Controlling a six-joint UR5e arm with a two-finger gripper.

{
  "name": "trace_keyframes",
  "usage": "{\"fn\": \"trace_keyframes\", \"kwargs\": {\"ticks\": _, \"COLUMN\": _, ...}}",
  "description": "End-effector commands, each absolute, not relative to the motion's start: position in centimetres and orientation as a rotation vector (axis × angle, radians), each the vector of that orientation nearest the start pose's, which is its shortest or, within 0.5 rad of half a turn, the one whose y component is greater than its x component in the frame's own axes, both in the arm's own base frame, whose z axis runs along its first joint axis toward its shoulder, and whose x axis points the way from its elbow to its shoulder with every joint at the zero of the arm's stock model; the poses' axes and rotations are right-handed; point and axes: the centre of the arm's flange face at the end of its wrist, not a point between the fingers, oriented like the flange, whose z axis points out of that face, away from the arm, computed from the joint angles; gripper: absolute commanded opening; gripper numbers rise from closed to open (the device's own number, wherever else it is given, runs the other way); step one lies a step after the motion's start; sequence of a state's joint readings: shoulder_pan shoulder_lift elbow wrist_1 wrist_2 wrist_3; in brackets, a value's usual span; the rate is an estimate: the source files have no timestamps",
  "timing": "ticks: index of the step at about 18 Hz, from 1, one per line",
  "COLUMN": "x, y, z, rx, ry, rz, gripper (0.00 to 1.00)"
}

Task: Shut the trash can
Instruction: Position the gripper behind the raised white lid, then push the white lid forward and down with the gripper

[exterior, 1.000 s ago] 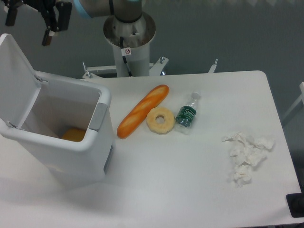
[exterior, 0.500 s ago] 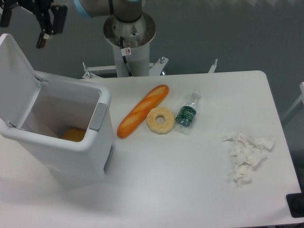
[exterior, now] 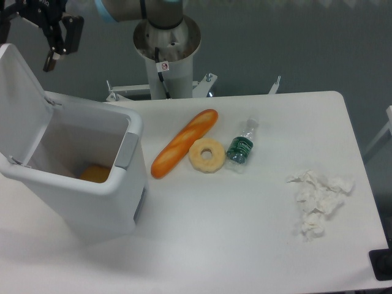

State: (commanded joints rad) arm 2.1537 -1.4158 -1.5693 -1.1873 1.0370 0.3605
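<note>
The trash can (exterior: 98,199) stands at the table's left, a large white bin with a grey front latch (exterior: 127,150). Its lid (exterior: 20,113) is swung up and back, leaning to the left, so the inside shows. An orange object (exterior: 95,174) lies at the bottom. My gripper (exterior: 26,43) hangs at the top left, just above and behind the lid's upper edge, without touching it. It is open with nothing between its fingers. One dark finger (exterior: 48,60) shows clearly, while the other is partly cut off by the frame edge.
A baguette (exterior: 184,143), a ring-shaped pastry (exterior: 207,155) and a small plastic bottle (exterior: 242,147) lie mid-table, right of the bin. Crumpled tissues (exterior: 317,200) sit near the right edge. The arm's base column (exterior: 165,52) rises behind the table.
My gripper has moved left, closer to the raised lid's top edge. The trash can and the table items have not moved.
</note>
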Motion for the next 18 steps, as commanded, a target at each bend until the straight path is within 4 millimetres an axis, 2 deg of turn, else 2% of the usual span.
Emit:
{"fn": "trace_keyframes", "kwargs": {"ticks": 5, "x": -10.5, "y": 48.5, "z": 61.0, "rx": -2.457, "ry": -0.108, "rz": -0.247, "gripper": 1.00}}
{"fn": "trace_keyframes", "kwargs": {"ticks": 12, "x": -11.1, "y": 48.7, "z": 60.7, "rx": -2.468, "ry": -0.113, "rz": -0.222, "gripper": 1.00}}
{"fn": "trace_keyframes", "kwargs": {"ticks": 15, "x": -13.9, "y": 48.9, "z": 60.3, "rx": -2.461, "ry": -0.157, "rz": -0.195, "gripper": 1.00}}
{"fn": "trace_keyframes", "kwargs": {"ticks": 18, "x": -15.6, "y": 49.4, "z": 59.7, "rx": -2.457, "ry": -0.183, "rz": -0.184, "gripper": 1.00}}
